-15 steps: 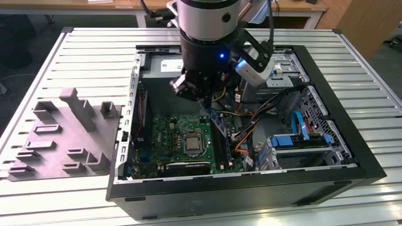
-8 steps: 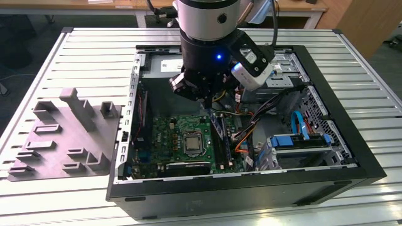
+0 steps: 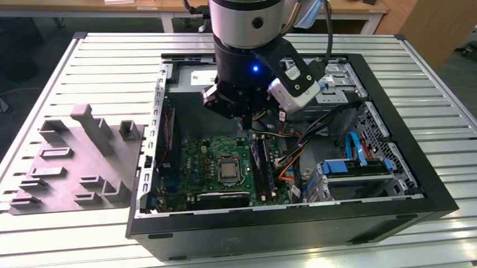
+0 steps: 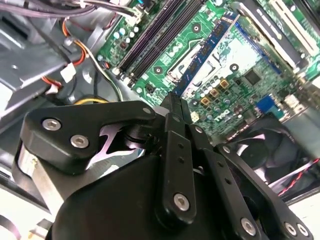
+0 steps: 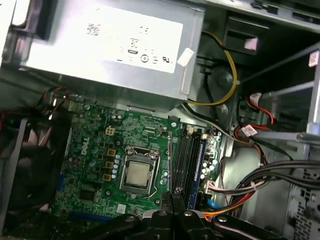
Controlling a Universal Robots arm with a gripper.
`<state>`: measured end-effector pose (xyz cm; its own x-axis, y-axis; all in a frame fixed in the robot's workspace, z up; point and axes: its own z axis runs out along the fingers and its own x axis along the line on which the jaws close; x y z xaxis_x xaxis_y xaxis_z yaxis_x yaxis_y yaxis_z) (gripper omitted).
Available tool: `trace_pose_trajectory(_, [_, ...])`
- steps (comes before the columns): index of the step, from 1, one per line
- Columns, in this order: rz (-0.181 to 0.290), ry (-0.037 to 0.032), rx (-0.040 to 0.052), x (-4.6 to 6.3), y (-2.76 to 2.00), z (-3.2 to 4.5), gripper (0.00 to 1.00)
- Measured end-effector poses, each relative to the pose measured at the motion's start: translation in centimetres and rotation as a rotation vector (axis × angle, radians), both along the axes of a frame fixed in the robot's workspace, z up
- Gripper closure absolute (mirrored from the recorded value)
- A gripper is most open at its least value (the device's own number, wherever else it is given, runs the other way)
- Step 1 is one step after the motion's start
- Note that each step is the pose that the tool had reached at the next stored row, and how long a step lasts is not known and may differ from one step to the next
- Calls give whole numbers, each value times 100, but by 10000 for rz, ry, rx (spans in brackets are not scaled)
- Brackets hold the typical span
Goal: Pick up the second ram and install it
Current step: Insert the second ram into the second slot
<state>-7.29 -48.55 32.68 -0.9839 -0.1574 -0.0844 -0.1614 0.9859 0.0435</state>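
The pincer (image 4: 173,102) is clenched on one end of the second ram (image 4: 208,49). The ram seems to stand upright at 3 o'clock of the CPU socket (image 3: 225,167) in the exterior view. It is likely light, stiff and brittle, so it is best held by its edges, never its chips. Whether it is fully seated is hidden.

The arm (image 3: 246,25) hangs vertical, the fingers of its end effector (image 4: 173,103) pressed together.
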Motion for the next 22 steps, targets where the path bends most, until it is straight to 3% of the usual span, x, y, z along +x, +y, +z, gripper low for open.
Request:
trace_pose_trajectory(5, [-871, 0, -1, 0, 0, -3, 89])
trace_pose_trajectory(11, [-953, 1, -1, 0, 0, -3, 89])
trace_pose_trajectory(12, [-954, 37, -2, 3, 1, -4, 89])
trace_pose_trajectory(14, [-954, 231, -10, 17, 0, -5, 89])
trace_pose_trajectory(18, [-954, 255, -4, 17, 0, -4, 89])
trace_pose_trajectory(22, [-951, 263, 190, 21, -1, -7, 89])
